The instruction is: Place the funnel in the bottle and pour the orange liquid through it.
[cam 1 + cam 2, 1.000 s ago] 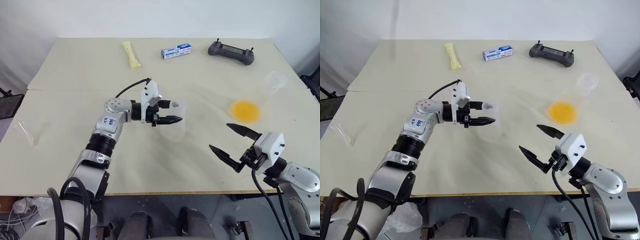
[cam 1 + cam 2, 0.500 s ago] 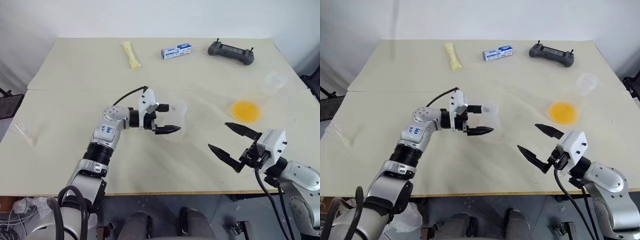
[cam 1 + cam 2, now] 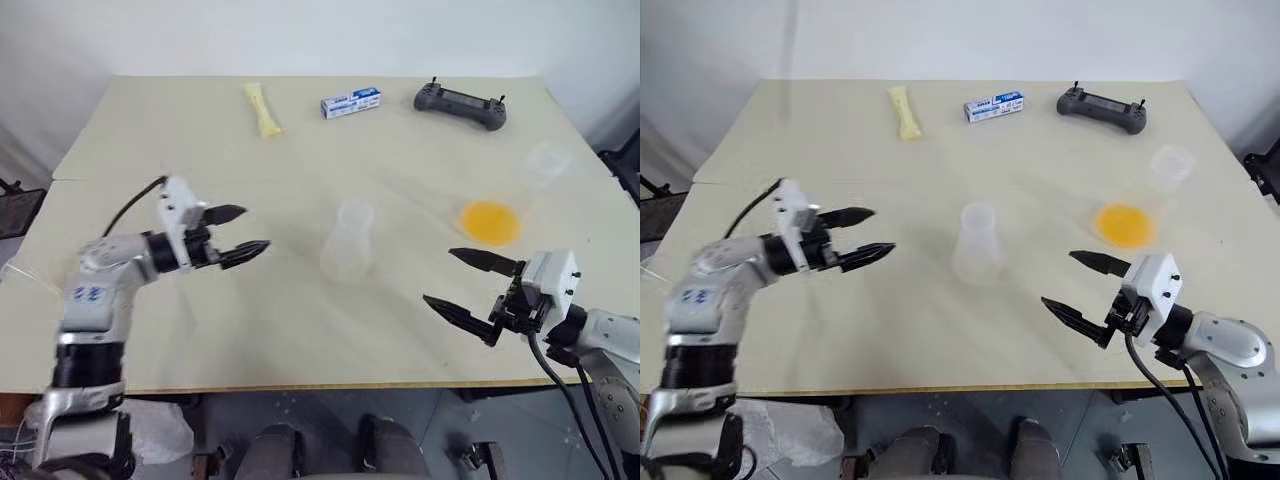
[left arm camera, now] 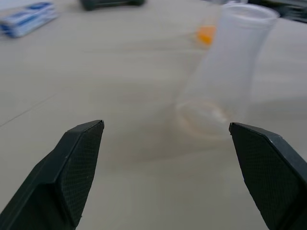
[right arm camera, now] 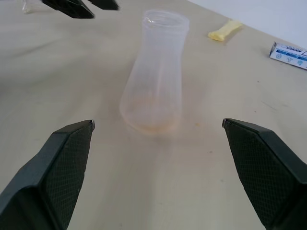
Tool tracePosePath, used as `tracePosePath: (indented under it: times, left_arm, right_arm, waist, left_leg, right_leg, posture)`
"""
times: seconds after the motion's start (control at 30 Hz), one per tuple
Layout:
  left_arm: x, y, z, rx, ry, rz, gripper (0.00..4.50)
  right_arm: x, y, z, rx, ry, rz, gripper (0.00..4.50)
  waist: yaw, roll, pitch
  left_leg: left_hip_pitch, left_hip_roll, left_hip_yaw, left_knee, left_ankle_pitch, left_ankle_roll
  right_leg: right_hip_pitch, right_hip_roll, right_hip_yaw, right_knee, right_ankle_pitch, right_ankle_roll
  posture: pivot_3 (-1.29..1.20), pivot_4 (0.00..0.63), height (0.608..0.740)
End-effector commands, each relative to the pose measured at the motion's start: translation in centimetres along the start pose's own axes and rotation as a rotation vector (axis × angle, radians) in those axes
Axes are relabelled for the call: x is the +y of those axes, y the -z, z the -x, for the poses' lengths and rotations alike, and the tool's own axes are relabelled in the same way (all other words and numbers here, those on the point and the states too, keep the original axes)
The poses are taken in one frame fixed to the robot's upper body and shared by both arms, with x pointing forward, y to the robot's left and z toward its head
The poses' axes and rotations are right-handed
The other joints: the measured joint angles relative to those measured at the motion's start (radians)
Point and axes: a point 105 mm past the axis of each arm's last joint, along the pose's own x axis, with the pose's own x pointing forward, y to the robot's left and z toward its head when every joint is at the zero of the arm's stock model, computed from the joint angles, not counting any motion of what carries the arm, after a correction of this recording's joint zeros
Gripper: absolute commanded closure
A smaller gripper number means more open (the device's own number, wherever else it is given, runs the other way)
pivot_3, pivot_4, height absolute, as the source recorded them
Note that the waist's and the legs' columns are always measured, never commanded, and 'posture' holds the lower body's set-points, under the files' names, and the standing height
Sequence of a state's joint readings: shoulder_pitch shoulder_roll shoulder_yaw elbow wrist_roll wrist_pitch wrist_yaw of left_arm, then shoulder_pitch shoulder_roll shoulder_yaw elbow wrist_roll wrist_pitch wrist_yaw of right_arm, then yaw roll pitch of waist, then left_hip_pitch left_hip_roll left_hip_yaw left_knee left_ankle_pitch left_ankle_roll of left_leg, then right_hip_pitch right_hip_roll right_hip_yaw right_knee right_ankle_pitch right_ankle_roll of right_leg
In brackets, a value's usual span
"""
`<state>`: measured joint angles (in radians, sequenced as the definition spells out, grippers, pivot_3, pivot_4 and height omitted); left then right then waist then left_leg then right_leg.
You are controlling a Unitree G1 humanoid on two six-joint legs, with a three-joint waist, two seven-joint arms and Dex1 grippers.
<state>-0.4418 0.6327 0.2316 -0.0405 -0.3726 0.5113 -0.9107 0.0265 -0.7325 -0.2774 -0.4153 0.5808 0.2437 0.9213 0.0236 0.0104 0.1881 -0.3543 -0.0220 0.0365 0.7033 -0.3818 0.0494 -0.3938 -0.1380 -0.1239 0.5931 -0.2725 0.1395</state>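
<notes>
The bottle (image 3: 348,240), a clear empty conical flask, stands upright at mid-table with nothing touching it, and it also appears ahead of each wrist camera (image 4: 225,72) (image 5: 156,76). My left gripper (image 3: 250,230) hovers open a hand's width to its left, pointing at it. A twin flask (image 3: 545,165) at the right holds the orange liquid (image 3: 492,222) in its base. My right gripper (image 3: 440,276) is open and empty, near the front edge, below that flask. The funnel (image 5: 27,5) is a small clear shape at the table's far left, beyond the left gripper.
Along the table's far side lie a pale yellow packet (image 3: 262,108), a blue and white box (image 3: 351,102) and a black controller (image 3: 461,104). A seam crosses the tabletop (image 3: 300,330) from the left.
My left gripper has opened off the bottle and swung away to the left. The bottle stays standing at mid-table. The right gripper has kept its place.
</notes>
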Motion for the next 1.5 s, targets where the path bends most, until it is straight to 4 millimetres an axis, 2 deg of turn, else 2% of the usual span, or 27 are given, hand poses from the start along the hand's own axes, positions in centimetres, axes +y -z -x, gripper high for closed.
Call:
tracePosePath:
  times: [0.03, 0.1, 0.3, 0.4, 0.53, 0.73, 0.93, 1.2, 1.37, 1.5]
  left_arm:
    - [2.2, -0.5, 5.3, -0.009, -0.236, -0.03, 0.06]
    - [4.1, 0.5, 9.4, 0.029, -0.437, -0.032, 0.06]
    - [6.9, 2.0, 15.7, 0.016, -0.853, 0.025, 0.06]
    - [7.4, 2.9, 17.6, 0.02, -1.017, 0.052, 0.06]
    - [9.0, 4.3, 20.4, 0.062, -1.214, 0.116, 0.06]
    - [10.4, 5.5, 21.5, 0.135, -1.3, 0.213, 0.06]
    - [11.4, 5.0, 21.8, 0.102, -1.324, 0.187, 0.06]
    - [12.7, 5.6, 21.4, 0.208, -1.191, 0.183, 0.06]
    - [12.8, 5.3, 21.9, 0.195, -1.165, 0.174, 0.06]
    - [12.3, 5.1, 23.4, 0.125, -1.216, 0.18, 0.06]
  right_arm:
    - [0.0, -0.5, -0.2, -0.014, -0.036, -0.007, 0.0]
    - [-0.1, -0.3, -0.7, -0.015, -0.056, -0.017, 0.0]
    - [-0.1, -0.2, -1.6, -0.019, -0.102, -0.029, 0.0]
    - [-0.2, -0.2, -1.9, -0.02, -0.117, -0.029, 0.0]
    - [-0.2, -0.3, -2.1, -0.021, -0.132, -0.029, 0.0]
    - [-0.3, -0.3, -2.0, -0.017, -0.138, -0.023, 0.0]
    - [0.2, -0.2, -1.8, -0.013, -0.136, -0.026, 0.0]
    - [0.1, -0.2, -1.6, -0.012, -0.125, -0.023, 0.0]
    - [0.2, -0.1, -1.3, -0.012, -0.108, -0.017, 0.0]
    - [0.7, 0.1, -1.1, -0.007, -0.11, -0.028, 0.0]
  waist:
    - [-0.001, 0.0, 0.0]
    - [-0.006, 0.0, 0.0]
    - [0.009, 0.0, 0.0]
    - [0.006, 0.0, 0.0]
    - [0.003, 0.0, 0.0]
    - [0.002, -0.001, 0.0]
    - [0.001, -0.001, 0.0]
    - [0.0, -0.001, 0.0]
    - [-0.001, -0.001, 0.0]
    - [-0.002, -0.001, 0.0]
  left_leg:
    - [0.0, 0.0, 0.0, 0.0, 0.0, 0.0]
    - [0.0, 0.001, 0.0, 0.0, 0.0, -0.001]
    - [0.001, -0.001, -0.001, 0.0, 0.0, -0.001]
    - [0.001, -0.001, -0.001, 0.0, -0.001, -0.001]
    - [0.002, -0.001, -0.001, 0.0, -0.001, -0.001]
    - [0.001, -0.001, 0.0, 0.0, -0.001, -0.001]
    - [0.002, -0.001, 0.0, 0.0, -0.001, -0.001]
    - [0.002, 0.0, 0.001, -0.001, -0.001, -0.002]
    - [0.002, 0.0, 0.001, -0.001, -0.001, -0.002]
    - [0.002, 0.0, 0.001, -0.001, -0.001, -0.002]
  right_leg:
    - [0.0, 0.0, 0.0, 0.0, 0.0, 0.0]
    - [0.0, 0.0, 0.001, -0.001, 0.0, 0.0]
    - [0.002, -0.002, 0.002, 0.0, 0.0, -0.001]
    - [0.002, -0.002, 0.005, 0.0, 0.0, -0.001]
    - [0.001, -0.001, 0.004, 0.001, 0.0, -0.001]
    - [0.0, -0.001, 0.001, 0.002, 0.0, -0.001]
    - [0.0, -0.001, 0.001, 0.002, 0.0, -0.001]
    - [0.0, 0.0, 0.001, 0.002, 0.0, -0.001]
    - [-0.001, 0.0, 0.001, 0.002, 0.0, -0.001]
    - [-0.001, -0.001, 0.001, 0.002, 0.0, -0.001]
  posture:
    - [0.0, 0.15, 0.74]
    - [0.0, 0.15, 0.74]
    - [0.0, 0.15, 0.74]
    - [0.0, 0.15, 0.74]
    - [0.0, 0.15, 0.74]
    - [0.0, 0.15, 0.74]
    - [0.0, 0.15, 0.74]
    - [0.0, 0.15, 0.74]
    - [0.0, 0.15, 0.74]
    - [0.0, 0.15, 0.74]
